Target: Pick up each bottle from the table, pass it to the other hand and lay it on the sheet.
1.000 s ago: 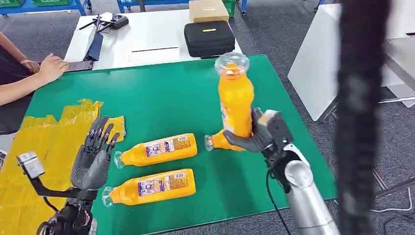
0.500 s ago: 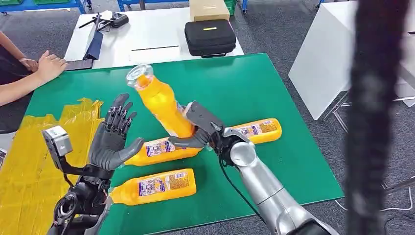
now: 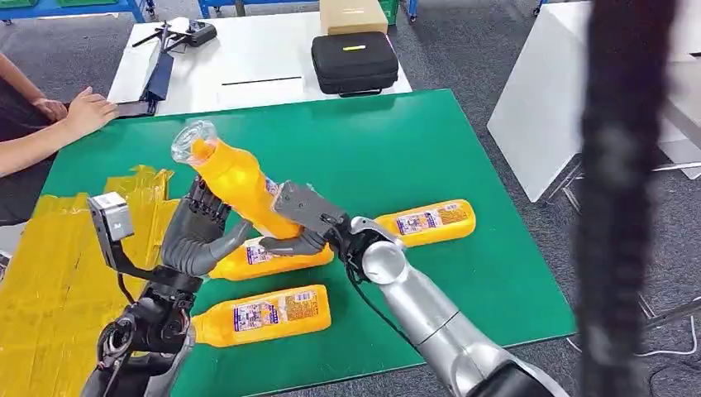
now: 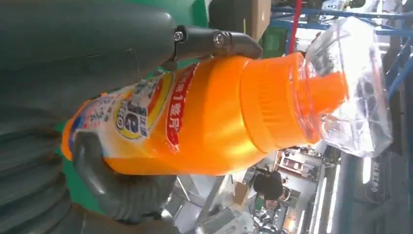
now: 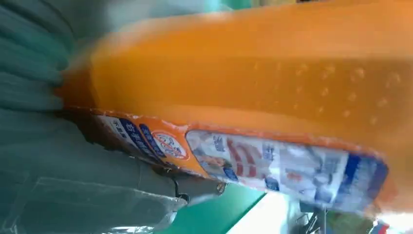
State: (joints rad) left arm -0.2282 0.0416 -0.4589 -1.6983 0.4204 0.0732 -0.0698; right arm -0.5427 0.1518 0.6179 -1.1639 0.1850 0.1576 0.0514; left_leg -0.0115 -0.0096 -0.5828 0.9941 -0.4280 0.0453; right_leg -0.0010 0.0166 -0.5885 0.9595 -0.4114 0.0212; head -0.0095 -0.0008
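An orange bottle (image 3: pixel 236 182) with a clear cap is up in the air over the green table (image 3: pixel 388 141), tilted toward my left side. My right hand (image 3: pixel 302 219) grips its lower body. My left hand (image 3: pixel 198 236) is open around the middle of it, fingers behind and thumb in front. In the left wrist view the bottle (image 4: pixel 219 117) lies between my left hand's fingers (image 4: pixel 214 41) and thumb (image 4: pixel 117 195). The right wrist view shows the bottle (image 5: pixel 272 87) close up and blurred. The yellow sheet (image 3: pixel 66 265) lies at the table's left end.
Three more orange bottles lie on the table: one (image 3: pixel 269 256) under the hands, one (image 3: pixel 260 314) near the front edge, one (image 3: pixel 426 219) to the right. A person's hand (image 3: pixel 87 112) rests at the far left. A black case (image 3: pixel 354 62) sits on the white table behind.
My right hand has carried the bottle left and tilted it over. My left hand has risen from beside the sheet and is open around it.
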